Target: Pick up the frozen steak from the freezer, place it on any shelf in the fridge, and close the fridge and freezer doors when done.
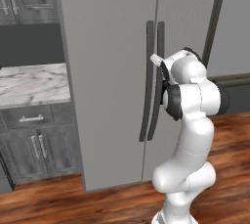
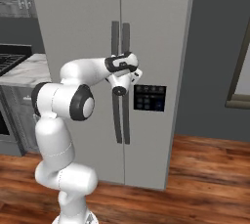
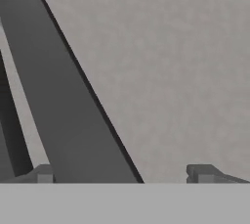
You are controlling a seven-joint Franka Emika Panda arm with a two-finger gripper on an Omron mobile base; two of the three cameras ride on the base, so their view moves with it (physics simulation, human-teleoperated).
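Both doors of the fridge (image 1: 112, 71) are seen shut, their two dark handles (image 1: 149, 81) side by side at the middle seam. The gripper (image 3: 122, 173) is held right at the handles, and its fingers (image 3: 202, 173) are spread wide, with one handle (image 3: 63, 100) lying between them, not clamped. The steak cannot be seen behind the shut doors. A marble-topped counter (image 1: 31, 83) stands to the left.

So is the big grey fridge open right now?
No, both tall grey fridge doors sit flat and shut, with the two dark vertical handles side by side at the middle seam.
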